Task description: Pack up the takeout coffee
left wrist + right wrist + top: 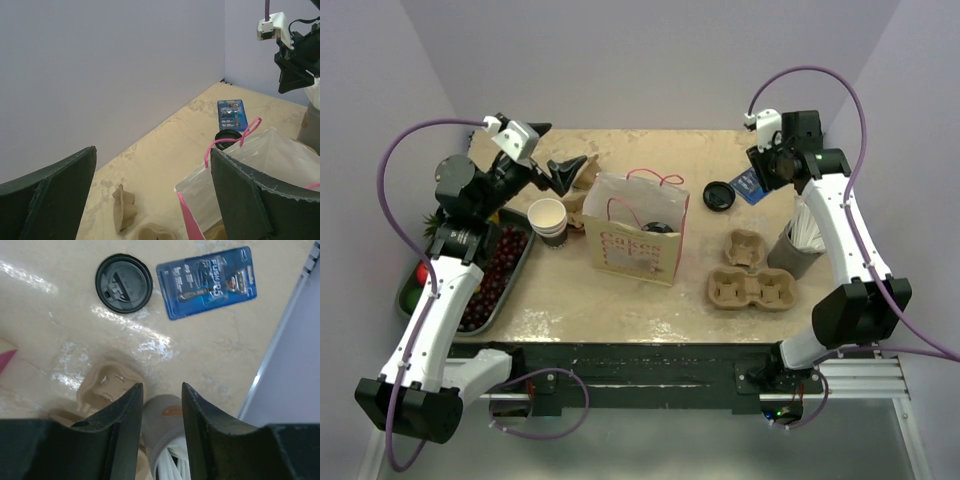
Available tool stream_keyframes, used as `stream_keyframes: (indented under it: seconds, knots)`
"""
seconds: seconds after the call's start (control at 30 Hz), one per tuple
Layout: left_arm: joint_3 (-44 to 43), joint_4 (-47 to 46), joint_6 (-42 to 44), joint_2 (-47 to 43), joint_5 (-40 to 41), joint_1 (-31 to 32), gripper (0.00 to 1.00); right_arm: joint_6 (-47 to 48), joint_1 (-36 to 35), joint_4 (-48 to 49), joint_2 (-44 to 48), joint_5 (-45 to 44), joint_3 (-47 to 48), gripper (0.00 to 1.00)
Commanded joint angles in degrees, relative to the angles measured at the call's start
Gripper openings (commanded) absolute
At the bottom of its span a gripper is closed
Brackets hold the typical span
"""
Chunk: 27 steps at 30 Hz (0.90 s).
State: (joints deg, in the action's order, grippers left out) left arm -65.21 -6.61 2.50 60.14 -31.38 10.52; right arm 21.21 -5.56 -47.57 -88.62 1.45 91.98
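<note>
The left fingers [55, 195] are hanging wide and empty at the far left, the black-lidded paper takeout coffee [657, 226] is seemingly sitting inside the white, pink-handled paper bag [625, 250] in the middle, and the right fingers [125, 425] are hovering narrowly parted and empty at the far right, leaving the packing apparently unfinished.

- The paper bag [635, 225] stands upright mid-tabletop [620, 310] with its mouth open upward. Its pink handles [655, 180] arch across the opening.
- Stacked cups [548, 218] stand just left of the bag, leaving a narrow gap. A fruit tray [500, 265] fills the left edge.
- The left arm's fingers [240, 195] hang spread over cardboard scraps [582, 180] behind the cups.
- On the right, a bare strip separates the bag from the cup carriers [752, 285] and a tall straw holder [798, 248].
- A black lid [718, 195] and a blue pack [750, 185] lie flat at the back.
</note>
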Motion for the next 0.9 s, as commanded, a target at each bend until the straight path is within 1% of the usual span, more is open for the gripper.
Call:
stream_keyframes:
  seconds: [0.0, 0.13, 0.17, 0.27, 0.53, 0.87]
  knots:
    - [0.35, -2.53, 2.07, -2.13, -1.05, -0.33, 1.00, 3.83, 0.99, -3.40, 2.58, -6.46, 1.09, 0.39]
    - [1.83, -4.46, 2.16, -2.83, -2.11, -0.24, 1.00, 5.94, 2.31, -7.79, 2.05, -8.48, 3.81, 0.38]
    - [3.32, -6.64, 2.07, -3.27, -2.37, -0.24, 1.00, 6.29, 2.57, -9.89, 1.87, -8.57, 4.34, 0.38]
    - [5.53, -9.38, 1.28, -3.80, -1.94, -0.33, 1.00, 7.35, 3.72, -11.58, 1.70, -8.75, 4.34, 0.39]
    - [4.22, -6.84, 3.74, -3.98, -2.02, -0.33, 1.00, 7.44, 4.60, -12.20, 1.61, -8.22, 1.01, 0.39]
    - [3.78, -6.66, 3.03, -3.71, -2.29, -0.33, 1.00, 8.49, 4.95, -10.62, 0.64, -10.24, 0.12, 0.38]
